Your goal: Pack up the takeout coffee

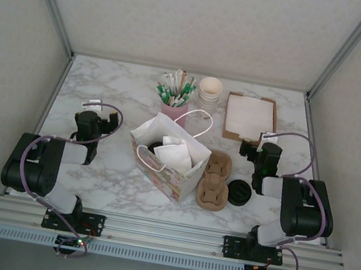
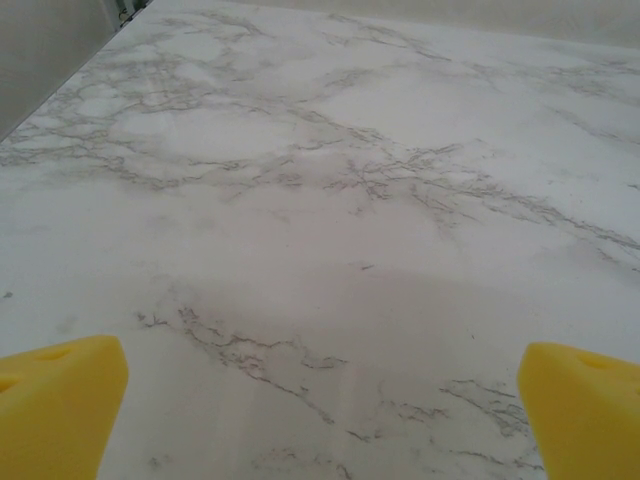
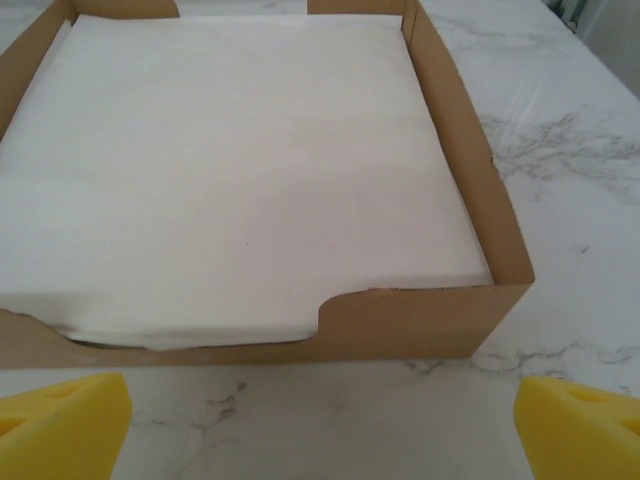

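The left end effector point(image 2: 320, 425) stands wide over bare surface point(image 2: 300, 200). The right end effector point(image 3: 320, 425) is equally wide, facing a napkin tray point(image 3: 420, 325). Neither holds anything. At frame centre, the dark-lidded coffee cup point(image 1: 153, 146) seems to sit inside the bag point(image 1: 174, 179), half hidden by white paper. Packing looks largely done, though the carrier point(image 1: 214, 180) to the right of the bag is empty.

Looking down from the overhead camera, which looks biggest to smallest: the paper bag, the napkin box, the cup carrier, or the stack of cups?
1. paper bag
2. napkin box
3. cup carrier, close behind the box
4. stack of cups, clearly smallest
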